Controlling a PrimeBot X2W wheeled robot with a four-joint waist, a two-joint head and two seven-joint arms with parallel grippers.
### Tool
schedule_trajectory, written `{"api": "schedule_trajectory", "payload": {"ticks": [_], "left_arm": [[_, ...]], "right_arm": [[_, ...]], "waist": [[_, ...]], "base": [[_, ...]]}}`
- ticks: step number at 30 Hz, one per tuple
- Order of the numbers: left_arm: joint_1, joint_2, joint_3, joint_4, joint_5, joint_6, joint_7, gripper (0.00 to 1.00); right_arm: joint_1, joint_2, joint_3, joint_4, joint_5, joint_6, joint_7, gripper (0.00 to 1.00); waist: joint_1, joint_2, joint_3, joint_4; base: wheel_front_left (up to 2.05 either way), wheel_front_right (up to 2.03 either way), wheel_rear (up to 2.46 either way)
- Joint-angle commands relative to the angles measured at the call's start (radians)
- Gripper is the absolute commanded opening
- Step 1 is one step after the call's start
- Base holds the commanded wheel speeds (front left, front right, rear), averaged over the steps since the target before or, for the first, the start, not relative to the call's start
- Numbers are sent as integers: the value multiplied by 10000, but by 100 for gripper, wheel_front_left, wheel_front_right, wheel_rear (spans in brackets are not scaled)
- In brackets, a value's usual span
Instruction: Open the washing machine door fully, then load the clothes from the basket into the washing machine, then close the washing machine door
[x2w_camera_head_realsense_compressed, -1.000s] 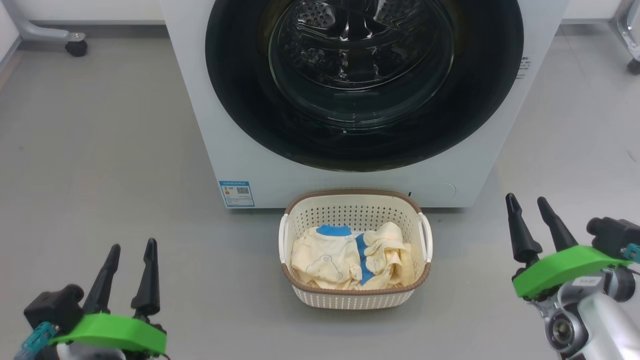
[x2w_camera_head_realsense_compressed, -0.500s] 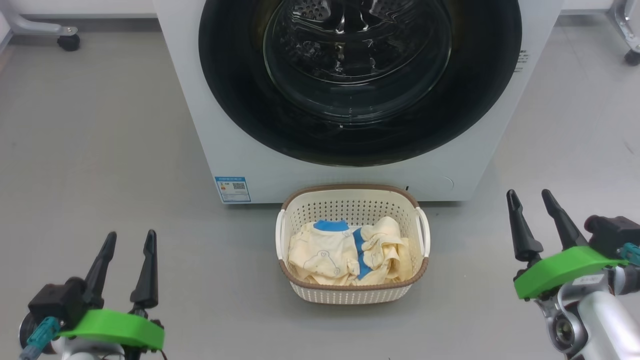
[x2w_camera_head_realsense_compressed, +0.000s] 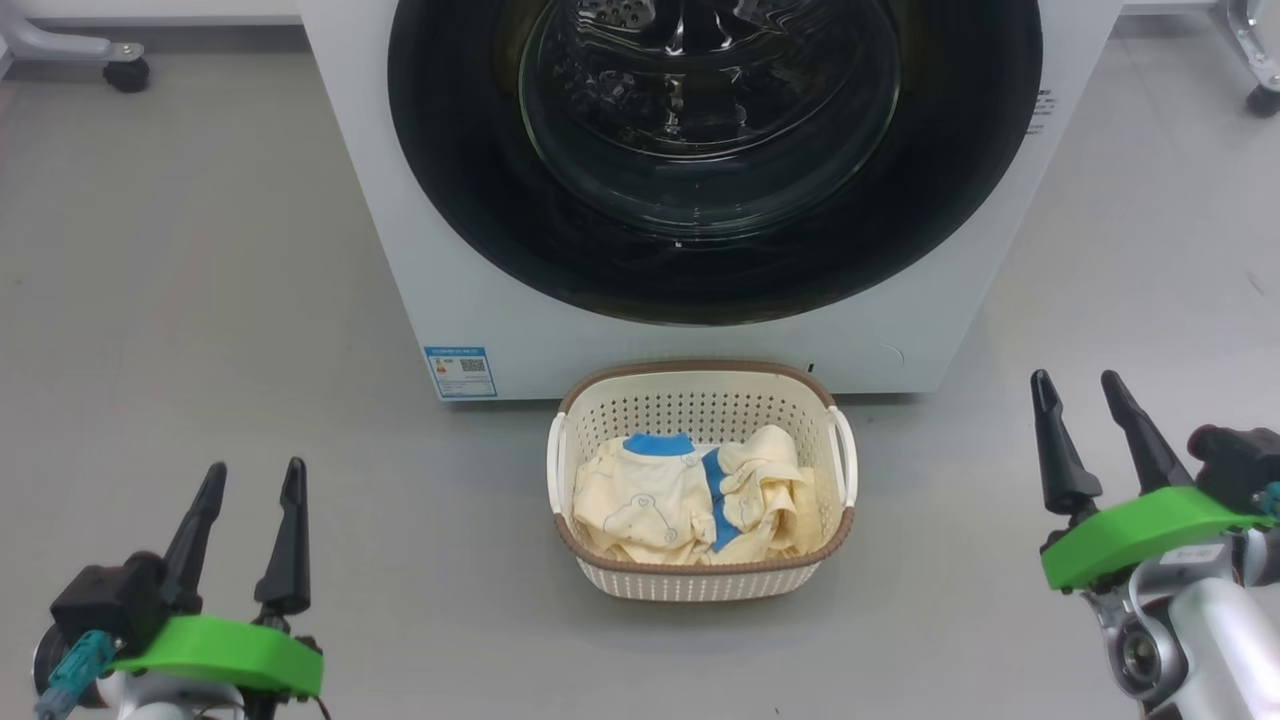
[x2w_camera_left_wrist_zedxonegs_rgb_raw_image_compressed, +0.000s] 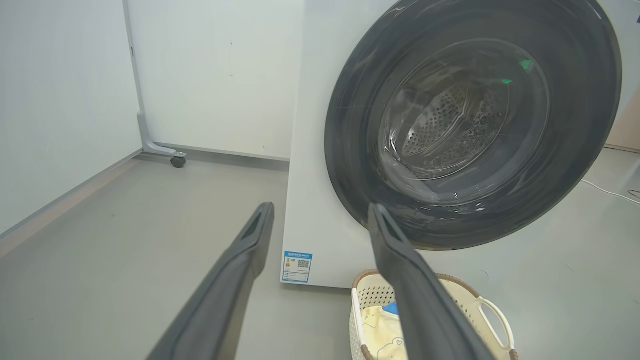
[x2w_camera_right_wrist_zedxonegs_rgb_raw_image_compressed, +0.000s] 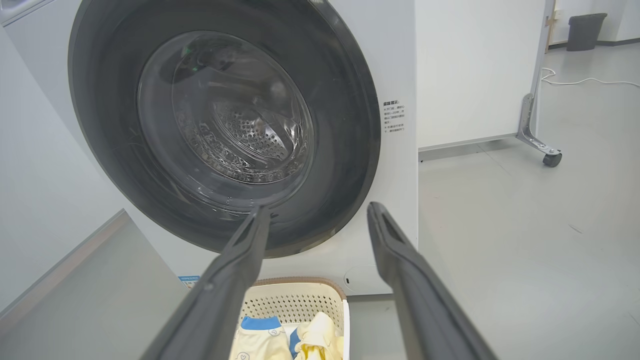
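**Head view, with both wrist views.** One washing machine (x2w_camera_head_realsense_compressed: 380, 200) stands on the grey floor (x2w_camera_head_realsense_compressed: 200, 300). Its one washing machine door (x2w_camera_head_realsense_compressed: 470, 230) is shut flush against the white front, and the steel drum (x2w_camera_head_realsense_compressed: 650, 60) shows through the glass. One blue label sticker (x2w_camera_head_realsense_compressed: 460, 372) sits low on the front, towards your left.

One basket (x2w_camera_head_realsense_compressed: 700, 585) rests on the floor just before the machine, below the door. It has two white handles (x2w_camera_head_realsense_compressed: 553, 462), one on each side. In it lie the clothes (x2w_camera_head_realsense_compressed: 640, 495), a pale yellow heap with two patches of blue trim. They look like two garments, but you cannot count them with certainty.

Your left claw (x2w_camera_head_realsense_compressed: 256, 466) hangs at the lower left over bare floor, well apart from the basket. Its two dark fingers (x2w_camera_head_realsense_compressed: 287, 560) are spread wide and hold nothing. Your right claw (x2w_camera_head_realsense_compressed: 1075, 376) hangs at the lower right, also well apart from the basket, its two fingers equally parted and empty.

Two castor wheels (x2w_camera_head_realsense_compressed: 127, 73) show at the far corners of the floor.
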Motion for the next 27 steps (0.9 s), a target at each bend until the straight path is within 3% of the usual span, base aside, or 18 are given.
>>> {"api": "schedule_trajectory", "payload": {"ticks": [1,12,27], "left_arm": [[-557,315,478,-239,62,-33,-139,100],[-598,217,647,-170,571,-33,-139,100],[-683,267,545,-244,637,-33,-139,100]], "right_arm": [[-460,-113,57,-373,-114,14,-137,100],[-452,-77,-32,-467,-184,14,-137,100],[-487,-22,-102,-518,-220,14,-137,100]], "waist": [[0,0,20,8],[0,0,120,6],[0,0,275,-17]], "base": [[0,0,0],[37,37,-74],[115,115,-231]]}}
